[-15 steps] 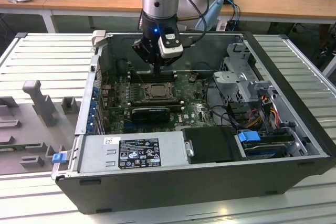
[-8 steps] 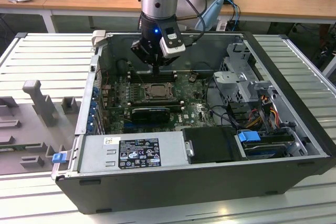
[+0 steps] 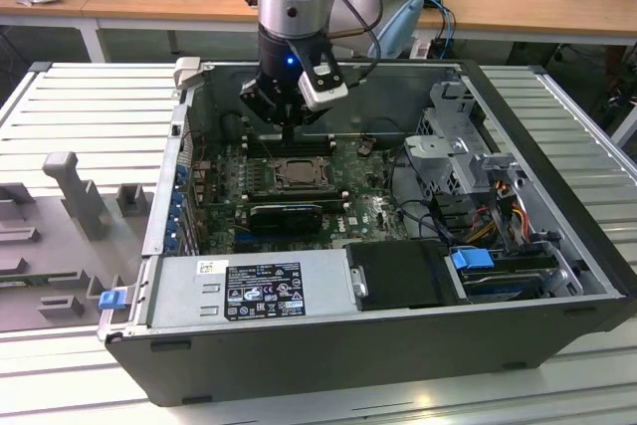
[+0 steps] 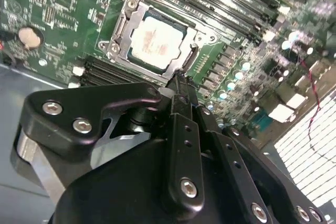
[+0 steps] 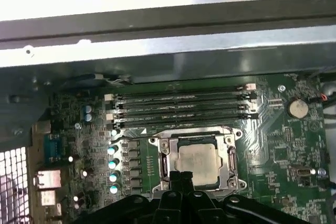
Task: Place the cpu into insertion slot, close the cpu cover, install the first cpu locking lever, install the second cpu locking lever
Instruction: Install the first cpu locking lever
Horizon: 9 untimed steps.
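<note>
Around your gripper [image 3: 290, 134] things stand close: a bank of memory slots [image 5: 178, 109] runs along one side of the insertion slot [image 5: 164, 162], and a row of small capacitors [image 5: 112, 169] sits beside it. A long black card [image 3: 287, 214] lies across the green board [image 3: 370, 208] on the slot's near side in the exterior view. A round coin battery [image 5: 296, 108] sits well apart from all that. The fingers [image 4: 181, 124] are pressed together with nothing between them. Their tip hangs well above the slot; it does not touch the metal. The tall wall of the computer case [image 3: 557, 236] rises just behind the memory slots. A drive cage [image 3: 468, 146] with loose cables fills the exterior view's right, so your open room is straight up over the board. The case lies open on a grey slatted table [image 3: 90, 97], with grey fixtures [image 3: 68, 181] outside it at the exterior view's left. Inside the case, a power supply [image 3: 249, 291] lines the near wall. The cpu [image 4: 156, 40] sits flat in the insertion slot, and the cpu cover [image 4: 135, 18] lies down around it, its window framing the chip.
</note>
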### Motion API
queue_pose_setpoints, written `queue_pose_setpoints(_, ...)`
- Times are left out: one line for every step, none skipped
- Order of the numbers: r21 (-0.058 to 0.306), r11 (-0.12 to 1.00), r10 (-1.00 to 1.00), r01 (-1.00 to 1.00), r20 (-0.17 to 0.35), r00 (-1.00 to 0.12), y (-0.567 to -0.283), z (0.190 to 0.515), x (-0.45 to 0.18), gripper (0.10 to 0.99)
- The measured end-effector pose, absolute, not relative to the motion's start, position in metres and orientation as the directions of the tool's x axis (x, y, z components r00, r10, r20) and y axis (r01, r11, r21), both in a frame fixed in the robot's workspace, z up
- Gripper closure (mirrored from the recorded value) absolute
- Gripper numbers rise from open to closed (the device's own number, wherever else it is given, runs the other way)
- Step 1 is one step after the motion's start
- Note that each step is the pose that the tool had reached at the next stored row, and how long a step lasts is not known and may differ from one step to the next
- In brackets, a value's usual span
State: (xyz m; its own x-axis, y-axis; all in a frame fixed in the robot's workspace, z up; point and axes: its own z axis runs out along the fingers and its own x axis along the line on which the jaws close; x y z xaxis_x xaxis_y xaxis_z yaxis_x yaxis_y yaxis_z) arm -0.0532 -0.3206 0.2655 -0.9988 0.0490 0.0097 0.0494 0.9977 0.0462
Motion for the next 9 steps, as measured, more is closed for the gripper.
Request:
queue_pose_setpoints(0.046,0.999,0.009,0.009,0.010,-1.000,-0.321,0.265,-0.053,0.980)
queue_pose_setpoints(0.046,0.999,-0.018,-0.018,0.010,-1.000,-0.321,0.264,-0.053,0.980)
queue_pose_setpoints(0.046,0.998,-0.037,-0.037,0.010,-0.999,-0.321,0.264,-0.053,0.980)
queue_pose_setpoints(0.046,0.998,-0.048,-0.048,0.010,-0.999,-0.321,0.263,-0.054,0.980)
queue_pose_setpoints(0.046,0.998,-0.053,-0.052,0.010,-0.999,-0.321,0.263,-0.056,0.980)
queue_pose_setpoints(0.046,0.997,-0.054,-0.053,0.010,-0.998,-0.321,0.263,-0.059,0.980)
queue_pose_setpoints(0.046,0.997,-0.054,-0.054,0.010,-0.998,-0.321,0.263,-0.063,0.980)
queue_pose_setpoints(0.047,0.997,-0.054,-0.053,0.010,-0.998,-0.321,0.263,-0.068,0.980)
queue_pose_setpoints(0.047,0.997,-0.054,-0.053,0.010,-0.998,-0.320,0.263,-0.078,0.980)
